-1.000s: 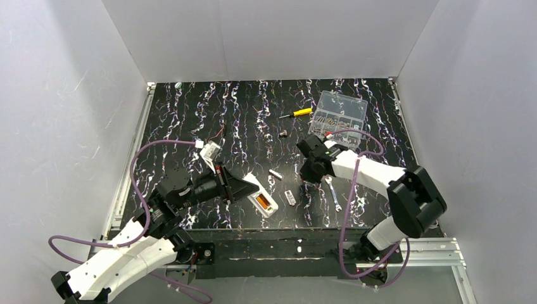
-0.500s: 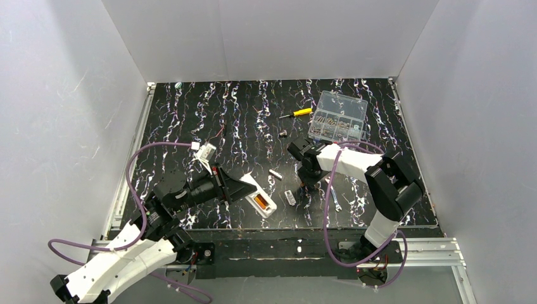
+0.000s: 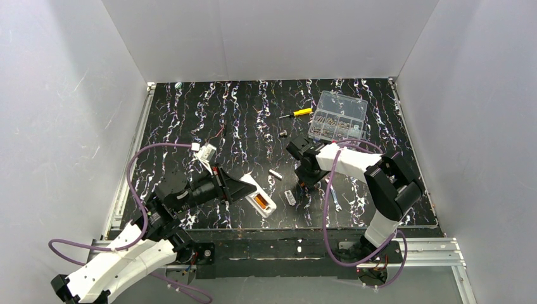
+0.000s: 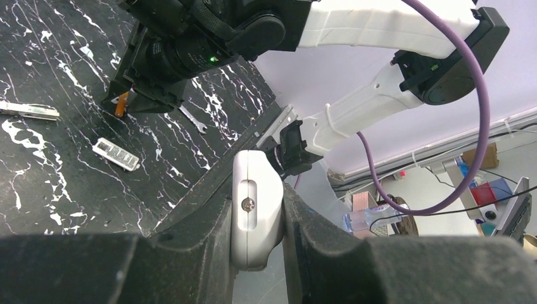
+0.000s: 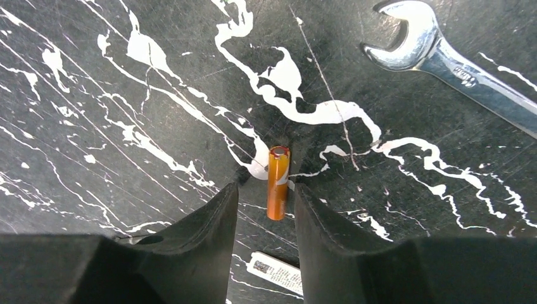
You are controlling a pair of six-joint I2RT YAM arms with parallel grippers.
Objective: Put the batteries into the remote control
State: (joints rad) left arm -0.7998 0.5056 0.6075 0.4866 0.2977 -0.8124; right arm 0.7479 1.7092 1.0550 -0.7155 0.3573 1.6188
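My left gripper [image 4: 256, 218] is shut on one end of the white remote control [image 3: 258, 194]. The remote's open back faces up, with one orange battery [image 3: 261, 202] lying in the recess. A second orange battery [image 5: 277, 182] is on the black table between the fingertips of my right gripper [image 5: 266, 196]. That gripper is open, and a gap shows on each side of the battery. The left wrist view shows this battery [image 4: 121, 104] under the right gripper [image 4: 136, 104], up and to the left of the remote in that view.
A small white labelled piece [image 3: 290, 197] lies between the remote and the right gripper. A silvery stub [image 3: 275, 173] is just behind it and a wrench [image 3: 333, 193] just right. Farther back are a yellow-handled screwdriver [image 3: 296, 113] and a clear compartment box [image 3: 339, 116].
The right arm swung left and lower toward the table. Its jaws then widened, so the orange battery now sits free between them. The left arm has barely moved.
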